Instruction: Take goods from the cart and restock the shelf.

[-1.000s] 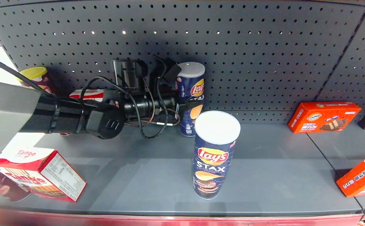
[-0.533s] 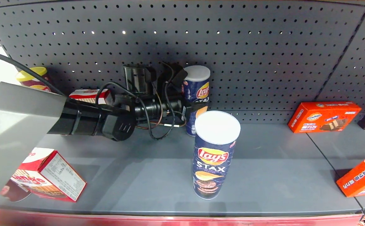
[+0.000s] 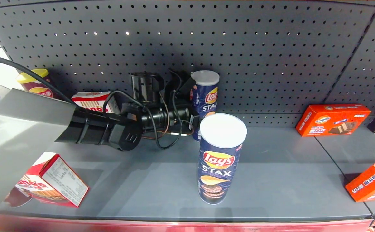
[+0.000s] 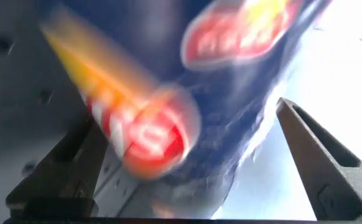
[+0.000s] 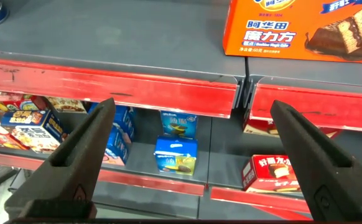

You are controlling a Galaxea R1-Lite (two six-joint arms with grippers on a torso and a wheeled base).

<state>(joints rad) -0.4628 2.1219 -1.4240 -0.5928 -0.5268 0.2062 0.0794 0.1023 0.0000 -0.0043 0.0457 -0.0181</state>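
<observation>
At the back of the grey metal shelf (image 3: 287, 180), close to the grey perforated back panel (image 3: 239, 48), the tall dark blue cylindrical crisp can with a white lid (image 3: 206, 93) stands roughly upright, between the open fingers of the left gripper (image 4: 187, 115). Nearer the front edge stands a second dark blue crisp can (image 3: 219, 161), apart from the first. Lower down, the right gripper (image 5: 192, 104) hangs before a red shelf rail (image 5: 106, 78), its fingers wide apart, with an orange cardboard box (image 5: 293, 28) lying on the shelf beyond
</observation>
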